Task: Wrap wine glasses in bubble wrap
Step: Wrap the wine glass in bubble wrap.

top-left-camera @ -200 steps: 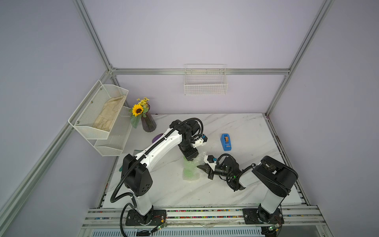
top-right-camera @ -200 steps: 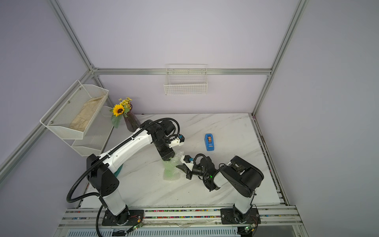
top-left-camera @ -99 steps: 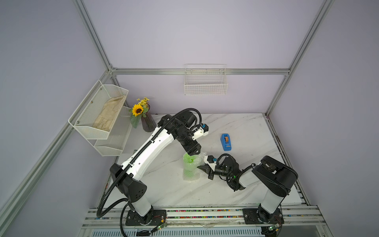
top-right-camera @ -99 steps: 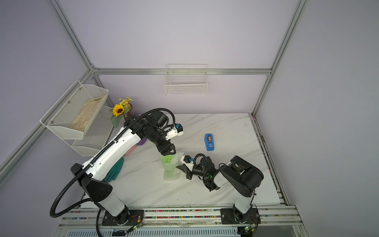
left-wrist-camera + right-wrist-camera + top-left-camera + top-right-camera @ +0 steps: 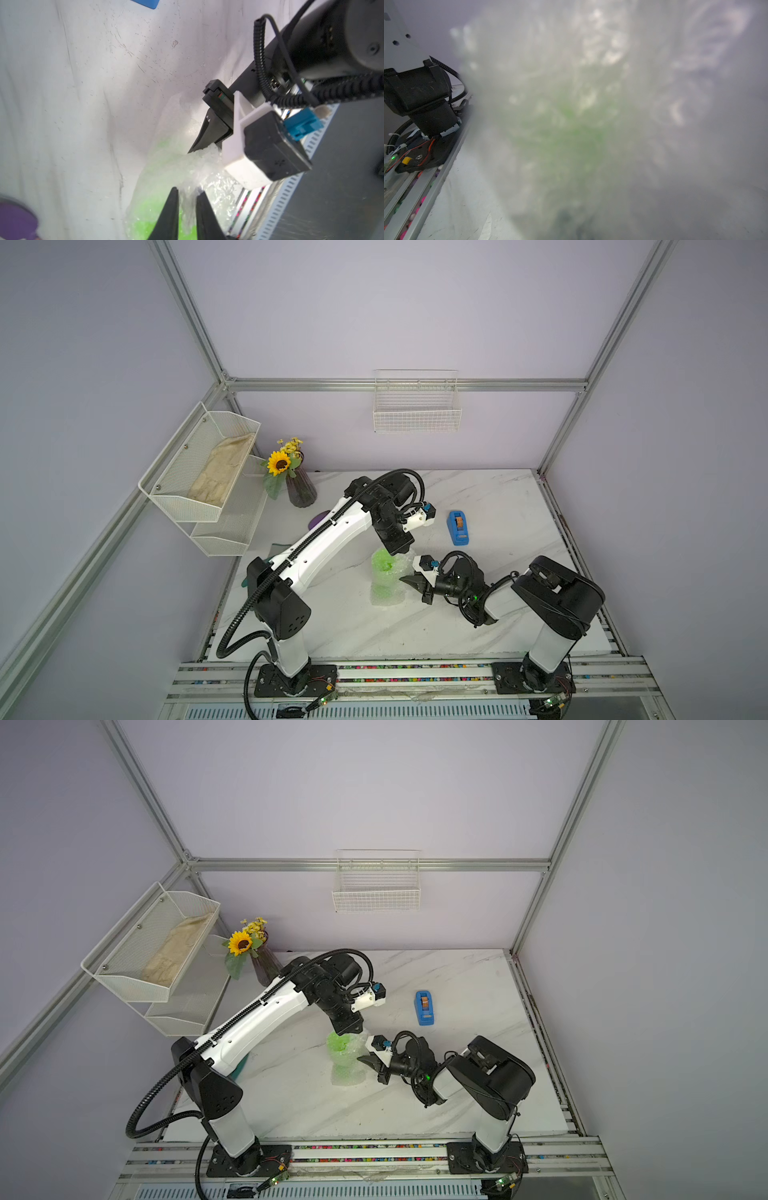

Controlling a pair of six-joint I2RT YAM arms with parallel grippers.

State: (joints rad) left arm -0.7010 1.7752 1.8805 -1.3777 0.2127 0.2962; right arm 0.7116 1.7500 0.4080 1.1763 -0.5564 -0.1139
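Beside the left edge of the table [image 5: 498,497], veined white marble: one two-tier white mesh rack [image 5: 224,526], crumpled beige cloth [image 5: 220,475] in the upper tier. Back left corner: one dark ribbed vase [image 5: 301,493] with a sunflower. Just beside it, one flat purple shape [image 5: 318,517], half hidden by the left arm. On the back wall: one white wire basket [image 5: 415,420].

Near the table's middle: one lime-green translucent goblet [image 5: 383,565], mouth up. Sheathed in one crinkly clear sheet of bubble wrap [image 5: 386,593], slack end pooling on the marble toward the front edge.

Left fingers [image 5: 172,214]: reaching down from above, closing on a bunched fold of wrap at the goblet's rim. Right fingers [image 5: 411,580]: low and level on the goblet's right, pinched together on the wrap at its side. In the right wrist view, mostly blurred wrap and green.

Toward the back right: one blue wedge-shaped tape dispenser [image 5: 458,527], well apart from the goblet. Open marble along the front and right edges.
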